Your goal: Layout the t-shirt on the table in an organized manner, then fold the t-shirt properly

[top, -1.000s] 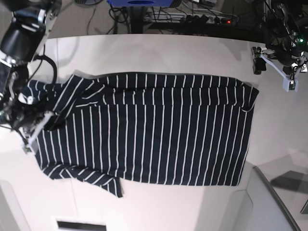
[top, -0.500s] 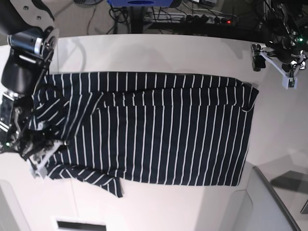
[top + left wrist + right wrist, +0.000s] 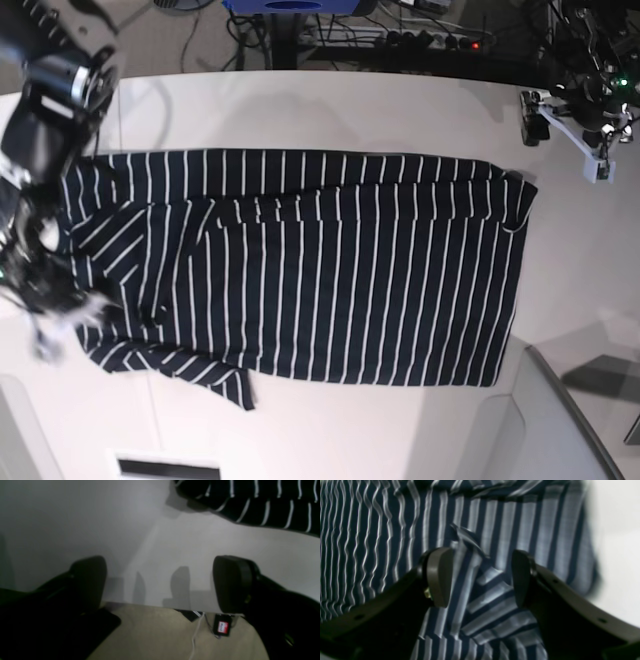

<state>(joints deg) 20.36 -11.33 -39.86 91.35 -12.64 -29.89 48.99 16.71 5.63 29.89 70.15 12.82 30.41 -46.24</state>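
The dark navy t-shirt (image 3: pixel 320 270) with thin white stripes lies spread across the white table (image 3: pixel 330 110), wrinkled at its left end. My right gripper (image 3: pixel 62 322) hovers at that left end near the lower sleeve. The right wrist view shows this gripper (image 3: pixel 480 577) open, its pads astride a creased fold of the t-shirt (image 3: pixel 495 530) and pinching nothing. My left gripper (image 3: pixel 565 135) stands off the shirt's far right corner. In the left wrist view it (image 3: pixel 160 582) is open and empty over bare table (image 3: pixel 75 517), with the t-shirt (image 3: pixel 250 502) at the top right.
Cables and a power strip (image 3: pixel 430 40) run behind the table's far edge. A grey panel (image 3: pixel 560 430) stands at the near right corner. Past the table edge, the floor carries a white cable and a small red-labelled device (image 3: pixel 221 627).
My right arm pulled the bunched left end of the shirt toward the near edge and spread it flatter, then its jaws opened and let the fabric go. The left arm barely moved.
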